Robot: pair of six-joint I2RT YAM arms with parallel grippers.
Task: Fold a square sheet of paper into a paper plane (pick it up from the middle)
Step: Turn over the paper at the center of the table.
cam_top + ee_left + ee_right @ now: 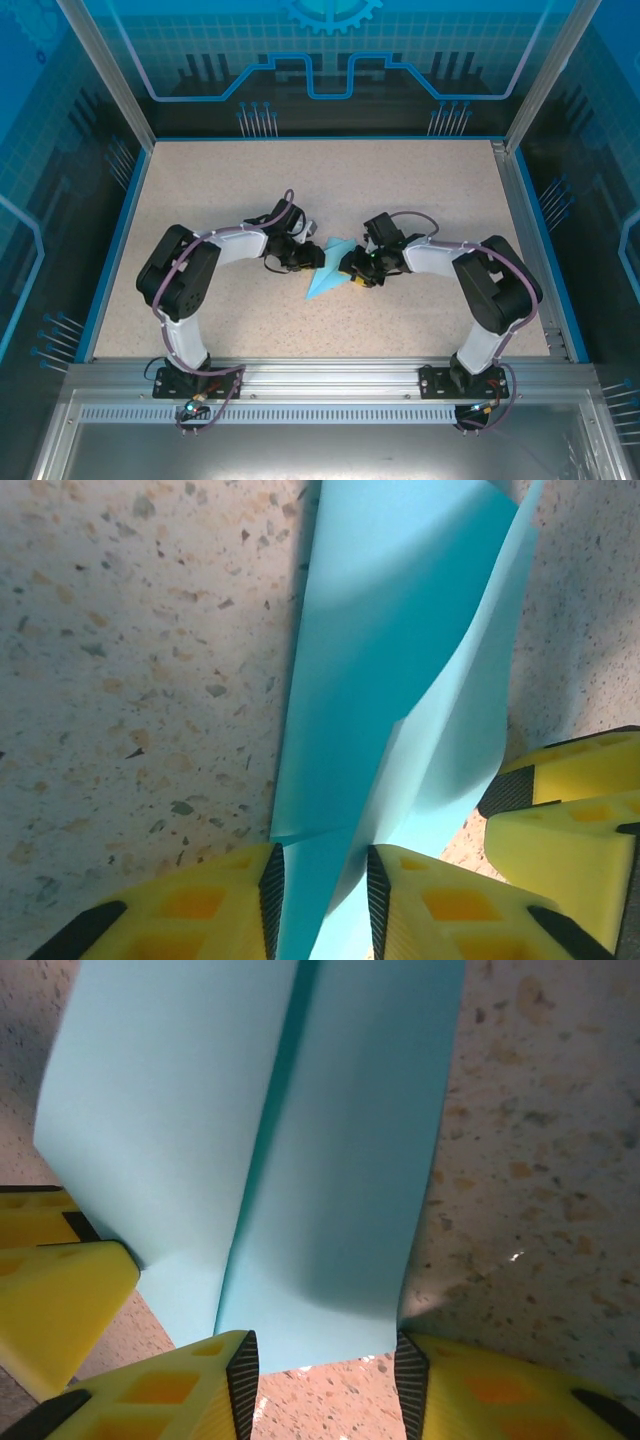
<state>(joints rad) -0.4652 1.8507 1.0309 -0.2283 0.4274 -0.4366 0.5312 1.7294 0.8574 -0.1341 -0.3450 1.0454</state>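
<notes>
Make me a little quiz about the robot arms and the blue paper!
1. True or false: the folded paper lies in a corner of the table.
2. What colour are the fingers of the left gripper? A yellow, B green, C white.
3. How many grippers are at the folded paper?

Key:
1. False. It lies near the middle of the table.
2. A. The fingers are yellow, with black pads.
3. Two. The left gripper is on one side and the right gripper is on the other.
</notes>
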